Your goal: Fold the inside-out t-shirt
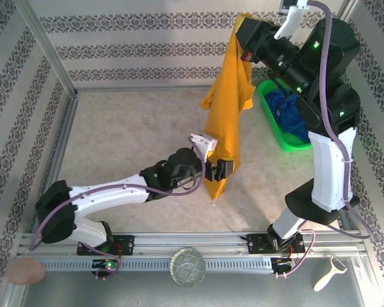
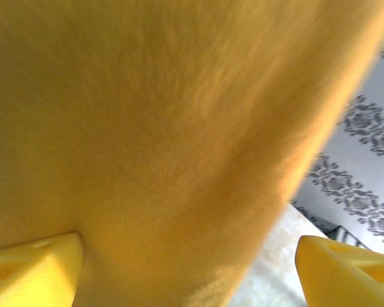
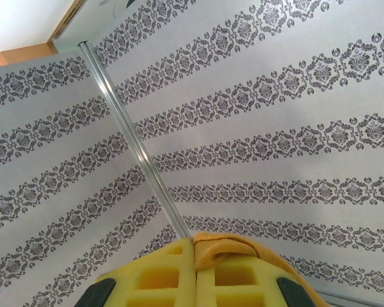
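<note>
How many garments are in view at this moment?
2. The mustard t-shirt hangs from the shut right hand above the table; a dark blue garment lies in the green bin at the far right. More could be hidden under it.

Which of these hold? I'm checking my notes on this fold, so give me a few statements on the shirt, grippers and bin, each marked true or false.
1. The right gripper holds the t-shirt up in the air. True.
2. The left gripper is shut on the shirt. False: its jaws stand open at the shirt's lower part.
3. The green bin holds a blue garment. True.
4. The shirt lies spread flat on the table. False: it hangs down from the right gripper.
5. The peeler lies in the bin. False: it lies on the near ledge, by the right arm's base.
</note>
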Motion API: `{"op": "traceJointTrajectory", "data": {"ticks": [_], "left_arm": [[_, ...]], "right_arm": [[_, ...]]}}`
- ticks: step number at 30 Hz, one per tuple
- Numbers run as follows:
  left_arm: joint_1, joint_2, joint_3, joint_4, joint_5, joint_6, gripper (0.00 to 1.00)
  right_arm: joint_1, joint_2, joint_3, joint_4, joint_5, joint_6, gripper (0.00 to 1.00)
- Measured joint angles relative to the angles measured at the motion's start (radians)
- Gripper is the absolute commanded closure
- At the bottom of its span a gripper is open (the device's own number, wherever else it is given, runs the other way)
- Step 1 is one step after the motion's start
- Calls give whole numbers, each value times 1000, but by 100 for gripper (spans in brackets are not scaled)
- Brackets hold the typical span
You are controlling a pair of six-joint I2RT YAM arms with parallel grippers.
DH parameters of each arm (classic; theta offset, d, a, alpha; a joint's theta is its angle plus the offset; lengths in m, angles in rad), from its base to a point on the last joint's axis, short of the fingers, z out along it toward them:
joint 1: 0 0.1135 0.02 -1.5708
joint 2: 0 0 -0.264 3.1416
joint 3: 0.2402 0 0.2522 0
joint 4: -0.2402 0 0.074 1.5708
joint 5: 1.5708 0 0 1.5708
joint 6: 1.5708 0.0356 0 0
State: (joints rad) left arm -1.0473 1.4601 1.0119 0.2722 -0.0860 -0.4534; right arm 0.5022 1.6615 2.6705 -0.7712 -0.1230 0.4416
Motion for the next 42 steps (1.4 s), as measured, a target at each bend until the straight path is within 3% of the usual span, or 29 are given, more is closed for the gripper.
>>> {"op": "traceJointTrajectory", "data": {"ticks": [1,3,4,7,9,12,15,17,21,28,32,35,39,42], "left_arm": [[-1,32,18,-3,-19,3,35],[-3,99,65,-20,-70,9,87],[0,117,82,-33,-90,15,100],[32,124,123,-93,-109,50,100],[108,69,125,-139,-57,73,100],[338,-44,161,-235,111,77,100],[613,-102,300,-344,278,90,100],[744,-108,409,-404,385,102,100],[879,-94,560,-491,546,127,100],[917,71,776,-644,656,183,100],[917,102,797,-715,689,204,99],[917,66,695,-709,732,201,99],[896,-43,375,-660,771,168,95],[853,-79,165,-621,780,140,98]], "right_arm": [[0,0,0,-1,2,-1,100],[0,-1,0,-5,7,-4,100],[0,-1,0,-6,10,-5,100],[-15,-4,0,-17,14,-8,100],[-50,-12,-10,-19,10,-8,100],[-127,-39,-74,-14,6,-8,100],[-184,-67,-193,13,-8,-7,100],[-199,-78,-291,37,-21,-6,100],[-200,-78,-531,112,-41,0,100],[-242,-19,-762,230,-101,40,100],[-263,-37,-892,309,-119,54,100],[-265,-114,-1099,389,-126,62,100],[-262,-285,-1471,475,-123,87,100],[-264,-405,-1716,510,-91,113,100]]}}
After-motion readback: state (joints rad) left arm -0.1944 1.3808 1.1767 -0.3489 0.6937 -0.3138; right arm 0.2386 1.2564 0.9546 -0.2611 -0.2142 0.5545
